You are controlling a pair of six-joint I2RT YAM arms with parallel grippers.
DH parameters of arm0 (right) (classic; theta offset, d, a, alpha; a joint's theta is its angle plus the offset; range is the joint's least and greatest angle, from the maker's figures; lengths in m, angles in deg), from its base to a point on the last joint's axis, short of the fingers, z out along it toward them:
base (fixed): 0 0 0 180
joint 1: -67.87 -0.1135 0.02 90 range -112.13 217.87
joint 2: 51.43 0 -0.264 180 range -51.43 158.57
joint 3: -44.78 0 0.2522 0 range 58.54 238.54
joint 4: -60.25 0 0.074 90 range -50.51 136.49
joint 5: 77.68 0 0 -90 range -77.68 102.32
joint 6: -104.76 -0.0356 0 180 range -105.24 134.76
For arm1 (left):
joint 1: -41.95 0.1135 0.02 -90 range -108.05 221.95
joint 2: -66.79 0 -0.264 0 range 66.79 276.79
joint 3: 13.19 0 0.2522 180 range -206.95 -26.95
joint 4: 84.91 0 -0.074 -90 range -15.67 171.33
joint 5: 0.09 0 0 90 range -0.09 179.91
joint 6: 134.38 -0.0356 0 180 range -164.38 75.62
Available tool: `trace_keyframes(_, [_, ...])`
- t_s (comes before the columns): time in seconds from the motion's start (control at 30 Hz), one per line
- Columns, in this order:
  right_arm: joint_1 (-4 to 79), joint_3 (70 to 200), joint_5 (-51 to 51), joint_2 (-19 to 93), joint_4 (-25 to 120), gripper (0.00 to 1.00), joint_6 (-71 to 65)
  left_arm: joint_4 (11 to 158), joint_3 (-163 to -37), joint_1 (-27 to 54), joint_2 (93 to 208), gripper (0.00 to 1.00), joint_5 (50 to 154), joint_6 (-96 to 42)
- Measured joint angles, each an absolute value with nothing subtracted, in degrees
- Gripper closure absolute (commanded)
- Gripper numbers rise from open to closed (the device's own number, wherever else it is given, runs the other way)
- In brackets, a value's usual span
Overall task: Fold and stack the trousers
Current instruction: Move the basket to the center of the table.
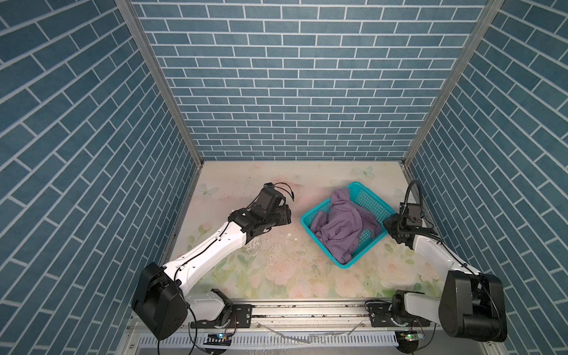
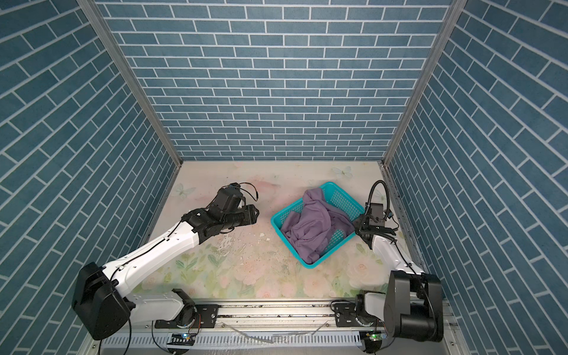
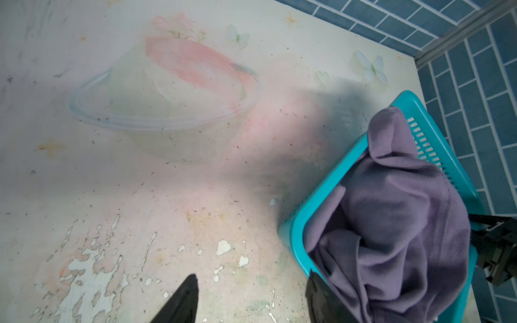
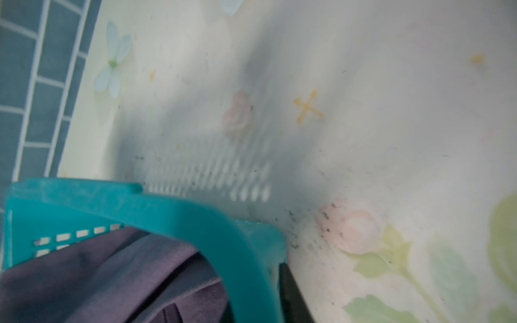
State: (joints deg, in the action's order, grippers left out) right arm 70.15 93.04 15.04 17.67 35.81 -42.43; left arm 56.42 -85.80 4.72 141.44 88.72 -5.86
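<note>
1. Fingers [image 3: 186, 299] of my left gripper [image 1: 286, 215] stood apart, holding nothing, above the table [image 1: 276, 276].
2. My right gripper [image 1: 388, 226] sat at the teal basket [image 1: 368, 199] rim; I couldn't tell its grip.
3. Crumpled trousers [image 1: 339, 226] lay inside the basket, one fold over its rim.

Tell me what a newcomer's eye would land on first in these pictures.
The purple trousers, crumpled in a teal basket at the table's right side, stand out most. Blue brick-patterned walls tower around the worn floral table, and the left hand hovers open just beside the basket.
</note>
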Motion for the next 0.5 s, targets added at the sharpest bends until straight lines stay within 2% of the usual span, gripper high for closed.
trace_keyframes(0.1, [70.83,92.3,18.19,14.76,35.05,0.44,-43.68,57.17,-86.28,3.8,142.27,0.42,89.0,-6.17])
trace_keyframes(0.2, [70.74,92.47,19.06,11.94,34.0,0.37,-42.7,58.98,-86.28,3.3,143.84,0.62,90.08,-6.25])
trace_keyframes(0.3, [69.87,94.15,19.85,9.91,29.56,0.3,-39.66,61.28,-86.41,2.55,147.49,0.77,91.96,-6.32])
trace_keyframes(0.4, [66.74,97.24,22.78,7.17,23.07,0.24,-35.74,62.92,-87.16,0.92,152.41,0.87,93.84,-6.04])
trace_keyframes(0.5, [62.35,100.89,27.52,4.16,16.34,0.22,-32.23,63.62,-88.78,-1.16,157.31,0.88,95.63,-5.97])
